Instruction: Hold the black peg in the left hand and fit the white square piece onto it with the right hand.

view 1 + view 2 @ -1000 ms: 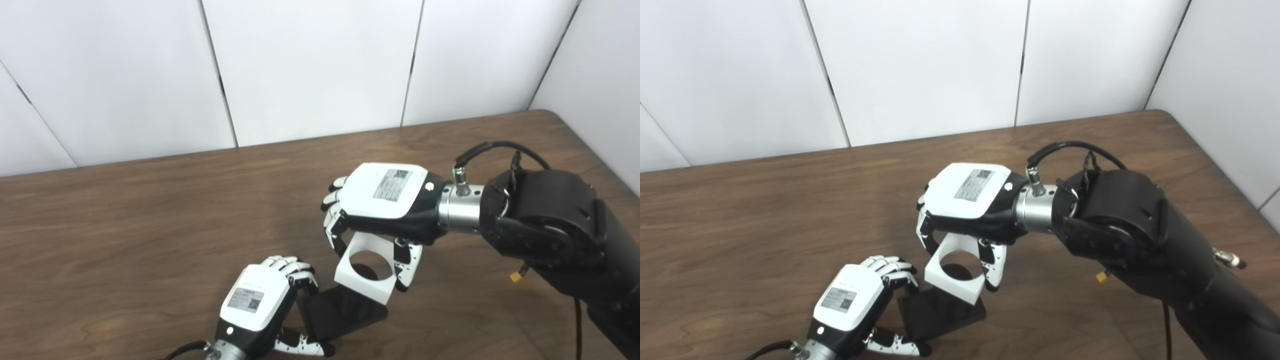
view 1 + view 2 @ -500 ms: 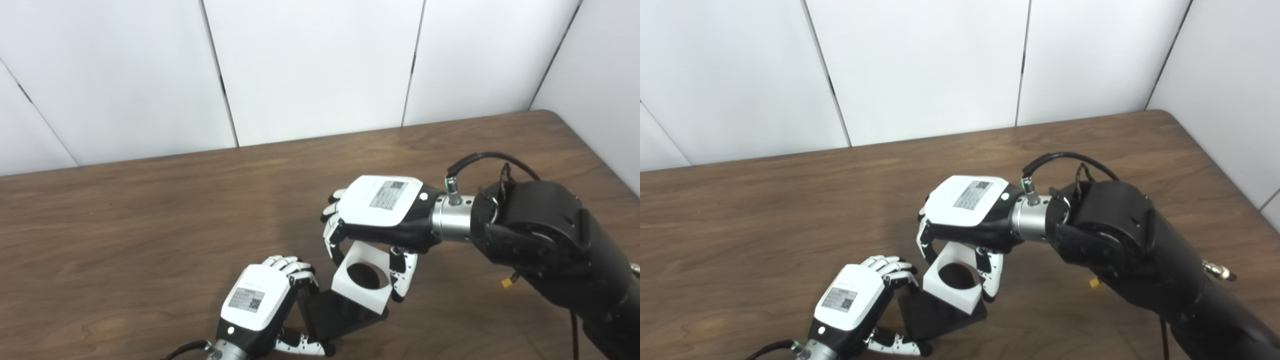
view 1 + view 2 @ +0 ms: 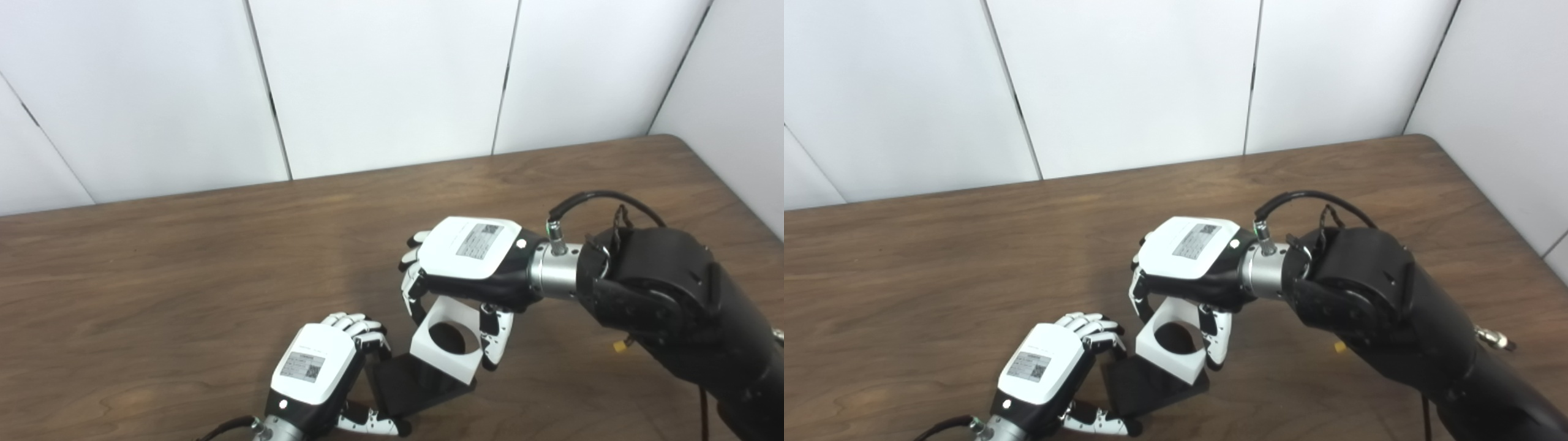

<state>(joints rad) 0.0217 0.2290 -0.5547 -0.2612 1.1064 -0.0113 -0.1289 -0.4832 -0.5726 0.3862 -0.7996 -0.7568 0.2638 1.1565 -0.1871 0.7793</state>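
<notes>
With the left hand (image 3: 315, 373) gripping the black peg (image 3: 416, 383), the right hand (image 3: 468, 263) pinching the white square piece (image 3: 446, 343) tilted could jam its hole

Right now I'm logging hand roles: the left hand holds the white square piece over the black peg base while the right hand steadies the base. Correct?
No, the roles are swapped. In the left eye view, the right hand holds the white square piece, and the left hand steadies the black peg base.
</notes>
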